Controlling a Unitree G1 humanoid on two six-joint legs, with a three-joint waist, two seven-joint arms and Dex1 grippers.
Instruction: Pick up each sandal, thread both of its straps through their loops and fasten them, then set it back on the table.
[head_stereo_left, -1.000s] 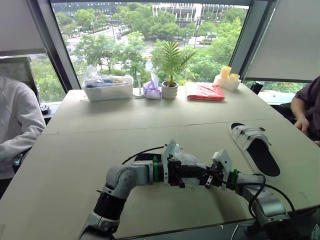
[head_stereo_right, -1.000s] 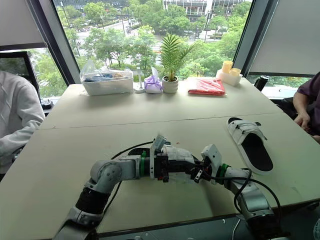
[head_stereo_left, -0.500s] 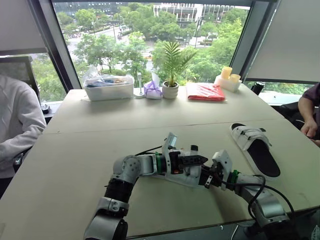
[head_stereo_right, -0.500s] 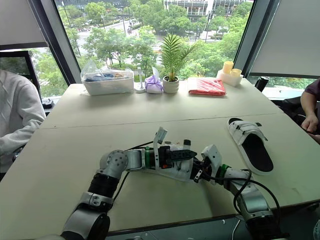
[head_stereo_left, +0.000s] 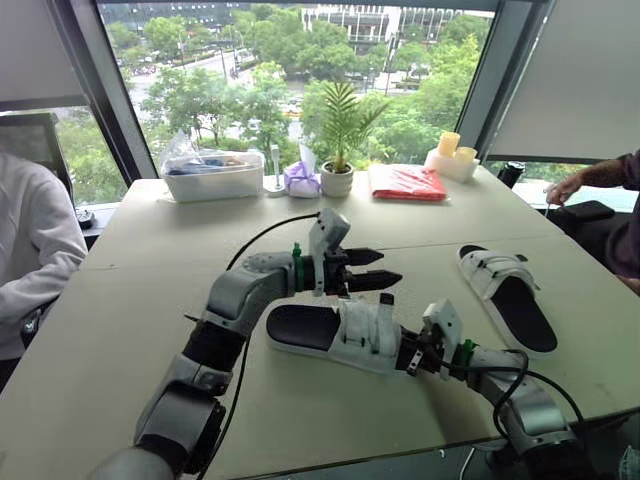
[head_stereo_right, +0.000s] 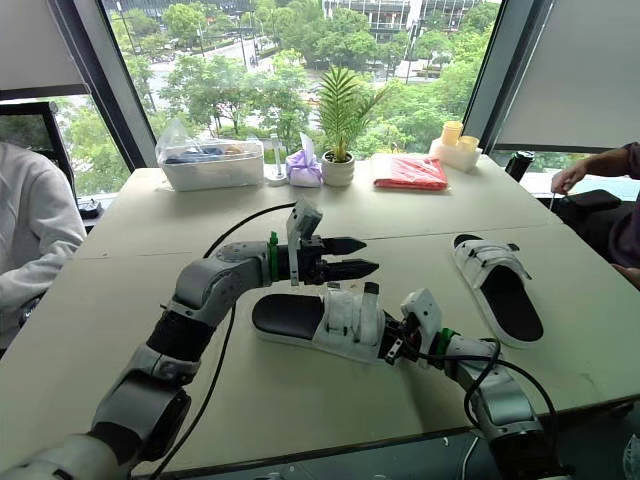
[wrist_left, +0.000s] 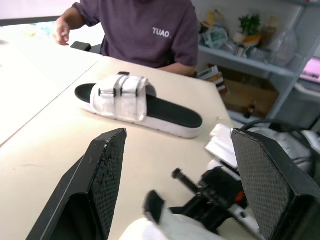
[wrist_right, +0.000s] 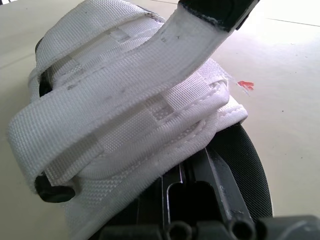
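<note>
Bracing sandal, right hand; strap loose.

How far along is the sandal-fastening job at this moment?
Done: the far white-strapped black sandal lies with both straps closed. In hand: the right hand braces the near white-strapped black sandal from inside, one strap end sticking up; left hand open above. Left: fasten that strap, release.
</note>
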